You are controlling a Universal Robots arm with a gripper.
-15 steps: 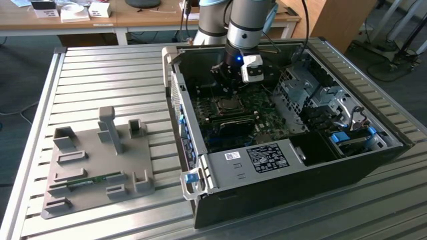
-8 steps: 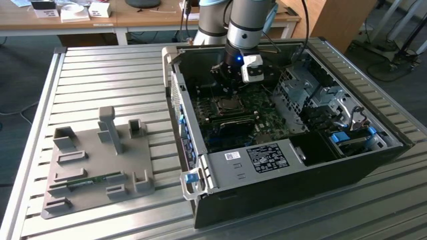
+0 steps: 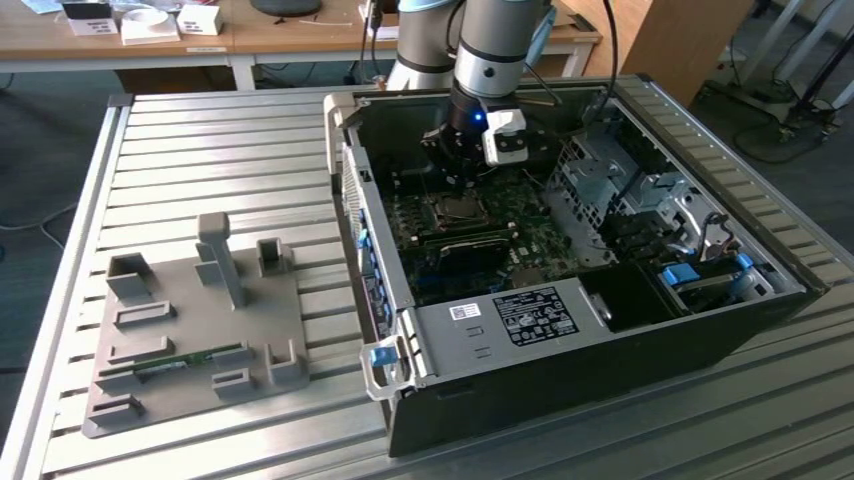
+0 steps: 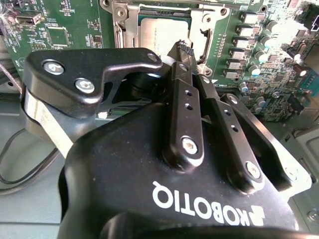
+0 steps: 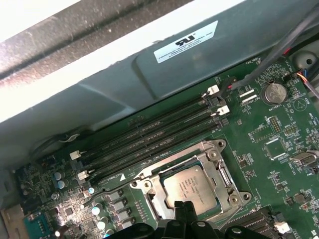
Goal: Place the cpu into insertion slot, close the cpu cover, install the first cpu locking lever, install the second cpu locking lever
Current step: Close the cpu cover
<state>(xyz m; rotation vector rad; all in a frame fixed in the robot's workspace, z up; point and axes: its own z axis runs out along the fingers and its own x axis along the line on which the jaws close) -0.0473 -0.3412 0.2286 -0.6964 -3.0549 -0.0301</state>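
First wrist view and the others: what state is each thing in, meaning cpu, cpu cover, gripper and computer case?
cpu: seated in the socket, metal top showing.
cpu cover: down flat, framing the cpu.
gripper: shut, tips close above the cpu cover; contact cannot be told.
computer case: lying on its side, side panel off, board exposed.

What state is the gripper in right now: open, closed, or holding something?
Gripper: closed, its tip poised over the cpu; nothing visibly held.
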